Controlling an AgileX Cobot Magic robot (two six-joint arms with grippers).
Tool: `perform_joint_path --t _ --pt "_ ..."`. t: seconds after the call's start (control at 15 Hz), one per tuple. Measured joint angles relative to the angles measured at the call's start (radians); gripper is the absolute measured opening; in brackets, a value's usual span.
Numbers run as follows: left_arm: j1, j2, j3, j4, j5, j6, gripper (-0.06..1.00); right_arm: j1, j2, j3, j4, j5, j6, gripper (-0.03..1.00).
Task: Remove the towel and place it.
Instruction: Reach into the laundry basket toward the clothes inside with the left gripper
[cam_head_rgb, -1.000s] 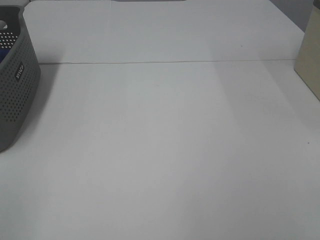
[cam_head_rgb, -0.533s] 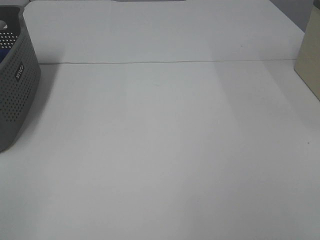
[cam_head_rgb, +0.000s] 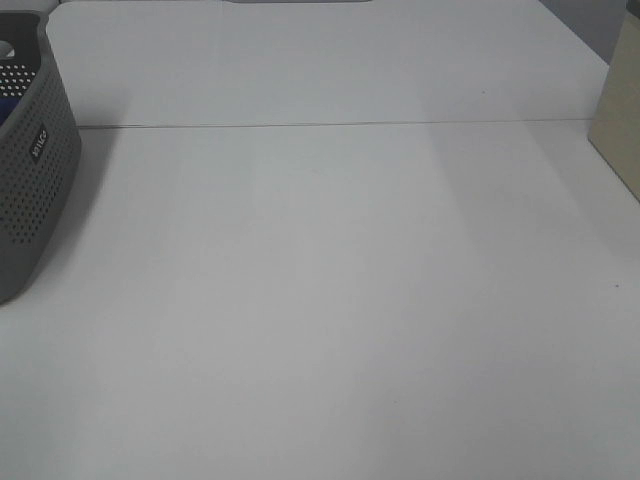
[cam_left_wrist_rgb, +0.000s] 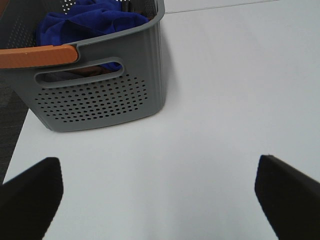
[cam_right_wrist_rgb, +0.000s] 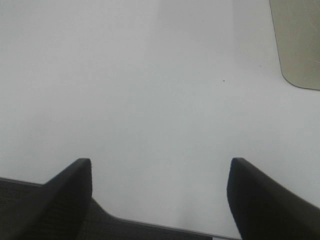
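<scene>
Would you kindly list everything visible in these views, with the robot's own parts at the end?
table: one, white, fills the high view
basket: one, grey, perforated, at the table's left edge
towel: one, blue, bunched inside the basket
bar: one, orange, at the basket's rim; possibly a handle
slab: one, beige, at the table's right edge, cut off by the frame
left gripper: one, black, jaws open, over the table facing the basket
right gripper: one, black, jaws open, over bare table

High overview, low wrist views, shared table (cam_head_rgb: 330, 300)
</scene>
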Motion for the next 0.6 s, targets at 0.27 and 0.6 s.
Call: perform_joint_path --t 0.27,0.6 --pt "0.0 0.018 -0.003 -0.016 0.001 0.102 0.99 0.0 0.0 0.0 0.0 0.0 0.0 0.74" --pt "0.0 0.256 -0.174 -0.029 0.0 0.256 0.99 0.0 0.0 0.0 0.0 0.0 0.0 0.74"
